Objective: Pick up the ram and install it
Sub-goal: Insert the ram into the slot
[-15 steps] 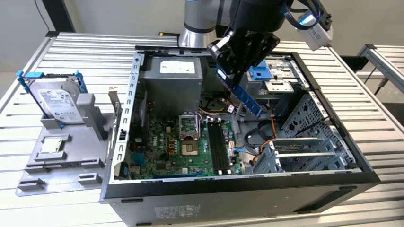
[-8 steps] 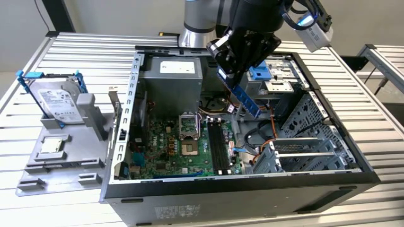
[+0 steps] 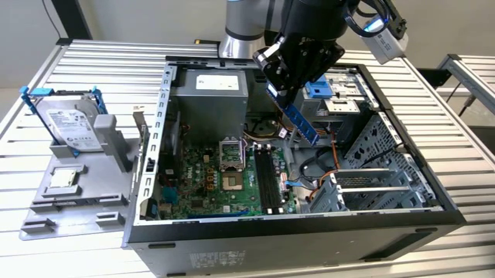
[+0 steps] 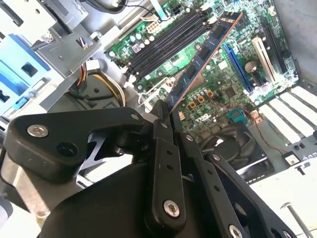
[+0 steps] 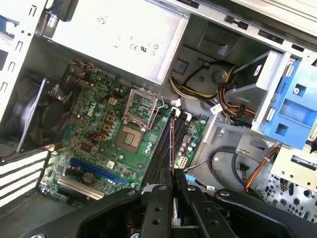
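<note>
The tool [image 3: 280, 88] is gripping the ram [image 3: 302, 124] by one end, fingers [image 4: 161, 148] clamped flat on both faces, so that end is lying hidden between them. The ram is hanging in the air over the open computer case [image 3: 294, 225], tilted, its free end pointing down and toward the exterior view's right. It is not seated in anything yet. In the exterior view the arm is being cut off by the frame's upper edge.

In the second wrist view the ram [image 4: 208, 49] is showing its chip side, running out from the tool [image 4: 164, 113] over the motherboard [image 4: 223, 84] and just beside the black memory slots [image 4: 168, 42]. How far above the board it is sitting is hard to tell. A fan [image 4: 233, 144] is partly hiding behind the fingers.

In the first wrist view the ram [image 5: 172, 148] is showing edge-on only – chips and label hidden – and lying roughly along the slots [image 5: 161, 148], with the tool [image 5: 172, 181] cropped at the frame edge.

At the exterior view's left, well apart from the case, a silver hard drive [image 3: 73, 127] in blue rails is standing upright in a grey holder [image 3: 77, 197] on the slatted surface [image 3: 108, 63], its lower part hidden by the holder.
</note>
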Robot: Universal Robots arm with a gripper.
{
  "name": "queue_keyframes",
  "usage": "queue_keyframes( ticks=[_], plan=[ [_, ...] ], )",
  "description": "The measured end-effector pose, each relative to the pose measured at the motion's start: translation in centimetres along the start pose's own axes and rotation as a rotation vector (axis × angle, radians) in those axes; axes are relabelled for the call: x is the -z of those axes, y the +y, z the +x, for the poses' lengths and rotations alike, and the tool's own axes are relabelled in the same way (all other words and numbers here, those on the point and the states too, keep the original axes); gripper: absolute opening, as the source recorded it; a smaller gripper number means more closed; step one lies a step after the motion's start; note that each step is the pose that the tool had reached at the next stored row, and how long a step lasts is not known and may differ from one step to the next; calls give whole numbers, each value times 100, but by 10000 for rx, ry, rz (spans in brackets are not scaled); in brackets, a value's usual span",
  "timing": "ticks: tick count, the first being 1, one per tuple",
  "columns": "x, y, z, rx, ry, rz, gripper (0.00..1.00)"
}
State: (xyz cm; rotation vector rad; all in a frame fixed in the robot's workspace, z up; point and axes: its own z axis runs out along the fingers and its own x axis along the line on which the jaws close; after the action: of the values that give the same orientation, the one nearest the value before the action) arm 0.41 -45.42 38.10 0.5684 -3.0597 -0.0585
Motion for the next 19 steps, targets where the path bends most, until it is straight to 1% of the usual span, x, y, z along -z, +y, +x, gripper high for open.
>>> queue_keyframes(
  ticks=[5, 8, 12, 15, 17, 19],
  plan=[
    [-2, 0, 0, -59, -2, -1, 0],
    [-13, -1, -2, -467, -20, -11, 0],
    [-34, -2, -2, -1205, -51, -27, 0],
    [-60, -4, -4, -1634, -69, -35, 0],
    [-86, -8, -11, -1848, -78, -39, 0],
    [-118, -17, -33, -1979, -84, -44, 0]
  ],
)
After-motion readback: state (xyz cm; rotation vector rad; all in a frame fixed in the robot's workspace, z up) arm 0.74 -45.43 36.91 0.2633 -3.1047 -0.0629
